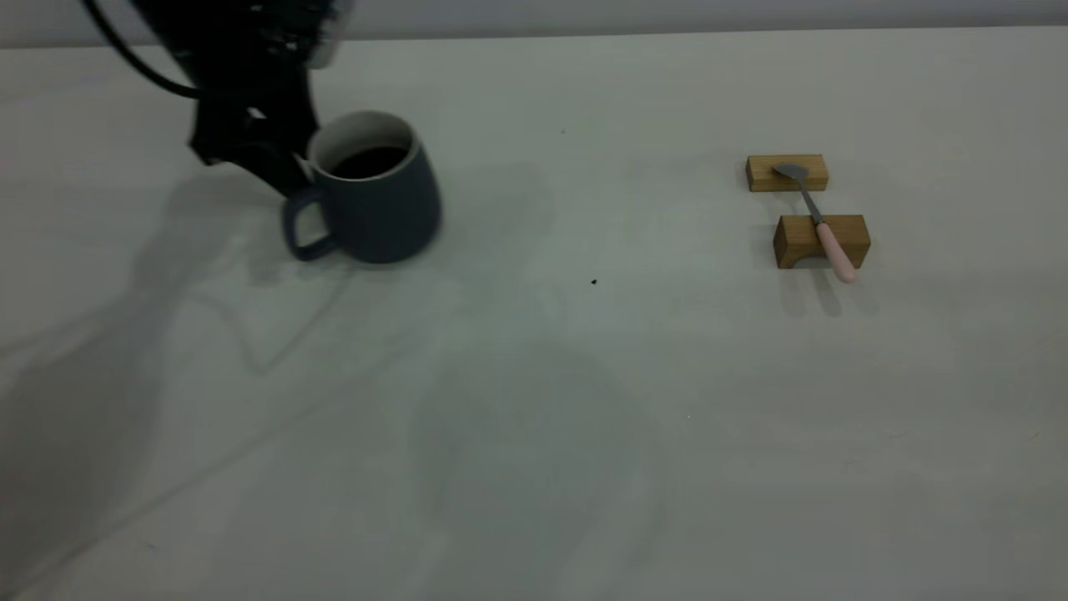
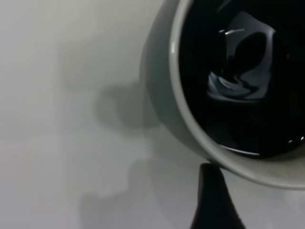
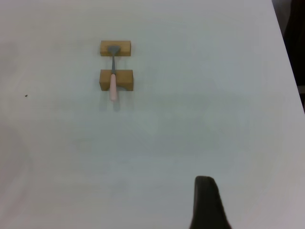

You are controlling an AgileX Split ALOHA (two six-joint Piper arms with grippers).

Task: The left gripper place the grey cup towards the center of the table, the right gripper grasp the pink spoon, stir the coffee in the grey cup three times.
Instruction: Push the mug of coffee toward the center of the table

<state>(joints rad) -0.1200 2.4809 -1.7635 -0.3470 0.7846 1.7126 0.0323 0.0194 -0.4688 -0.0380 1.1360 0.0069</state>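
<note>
The grey cup [image 1: 380,196] stands at the left of the table [image 1: 584,434] with its handle toward the front left. Dark coffee [image 1: 367,161] fills it. My left gripper [image 1: 288,171] is shut on the cup's rim above the handle. In the left wrist view, one finger [image 2: 212,195] touches the outside of the cup [image 2: 159,81], and the coffee [image 2: 238,71] ripples. The pink spoon [image 1: 822,225] lies across two wooden blocks at the right, pink handle toward the front. My right gripper [image 3: 206,202] hangs high and far from the spoon [image 3: 113,78]; it is out of the exterior view.
The spoon's metal bowl rests on the rear wooden block [image 1: 763,175] and its handle on the front wooden block [image 1: 797,242]. A small dark speck [image 1: 593,282] marks the table near the middle. The table's right edge [image 3: 290,71] shows in the right wrist view.
</note>
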